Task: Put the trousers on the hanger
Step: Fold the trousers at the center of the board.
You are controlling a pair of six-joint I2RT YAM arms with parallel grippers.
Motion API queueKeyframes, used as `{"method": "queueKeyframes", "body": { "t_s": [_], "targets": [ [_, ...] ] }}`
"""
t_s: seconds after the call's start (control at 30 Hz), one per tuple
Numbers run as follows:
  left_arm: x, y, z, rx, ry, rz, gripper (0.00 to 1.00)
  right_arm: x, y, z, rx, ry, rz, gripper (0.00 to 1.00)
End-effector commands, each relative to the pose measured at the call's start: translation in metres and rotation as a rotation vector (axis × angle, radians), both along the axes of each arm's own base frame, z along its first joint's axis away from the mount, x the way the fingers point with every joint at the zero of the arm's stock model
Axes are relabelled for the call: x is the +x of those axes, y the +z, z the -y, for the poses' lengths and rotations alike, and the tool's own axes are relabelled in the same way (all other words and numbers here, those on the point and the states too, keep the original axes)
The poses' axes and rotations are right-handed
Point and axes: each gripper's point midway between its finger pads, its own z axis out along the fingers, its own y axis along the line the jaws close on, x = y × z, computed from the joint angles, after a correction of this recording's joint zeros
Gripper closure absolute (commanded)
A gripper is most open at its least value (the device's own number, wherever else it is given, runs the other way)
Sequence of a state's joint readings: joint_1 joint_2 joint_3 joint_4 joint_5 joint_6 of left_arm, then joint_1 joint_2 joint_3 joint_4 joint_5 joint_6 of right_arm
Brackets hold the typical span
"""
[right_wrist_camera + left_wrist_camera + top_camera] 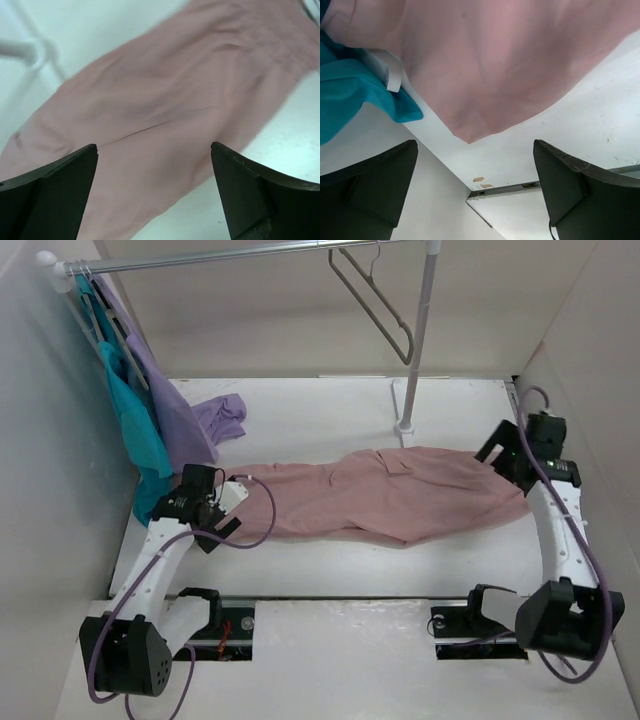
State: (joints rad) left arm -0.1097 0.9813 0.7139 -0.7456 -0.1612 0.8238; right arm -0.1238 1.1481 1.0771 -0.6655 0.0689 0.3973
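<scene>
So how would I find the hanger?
Look at the metal rail across the top. Near its right end, beside the upright pole, hangs the hanger, a thin grey triangle. It is bare, unlike the left end's teal and purple clothes.

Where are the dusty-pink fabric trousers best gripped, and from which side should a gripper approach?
Probably the wide right-hand end of the dusty-pink fabric trousers, pinched from above at its edge. They lie flat and limp on the white table, so only an edge offers a fold, and the open right gripper hangs over that end.
</scene>
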Motion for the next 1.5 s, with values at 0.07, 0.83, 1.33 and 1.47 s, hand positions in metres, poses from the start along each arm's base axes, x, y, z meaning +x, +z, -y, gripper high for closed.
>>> {"method": "queueKeyframes", "body": {
  "t_s": [0.07,0.83,1.33,1.47],
  "targets": [
    [0.008,0.014,-0.006,-0.003,0.082,0.080,0.00,-0.015,-0.057,0.063,0.149,-0.278,-0.110,0.01],
    [0.034,-0.038,-0.009,-0.060,0.326,0.222,0.00,-0.002,-0.167,0.154,0.185,-0.642,-0.300,0.11],
    [0.037,-0.041,-0.009,-0.055,0.349,0.202,0.00,0.053,-0.027,0.129,-0.106,-0.475,-0.043,1.00],
    [0.036,-0.045,-0.005,-0.073,0.357,0.162,0.00,0.051,0.028,0.119,-0.193,-0.468,0.029,1.00]
  ]
}}
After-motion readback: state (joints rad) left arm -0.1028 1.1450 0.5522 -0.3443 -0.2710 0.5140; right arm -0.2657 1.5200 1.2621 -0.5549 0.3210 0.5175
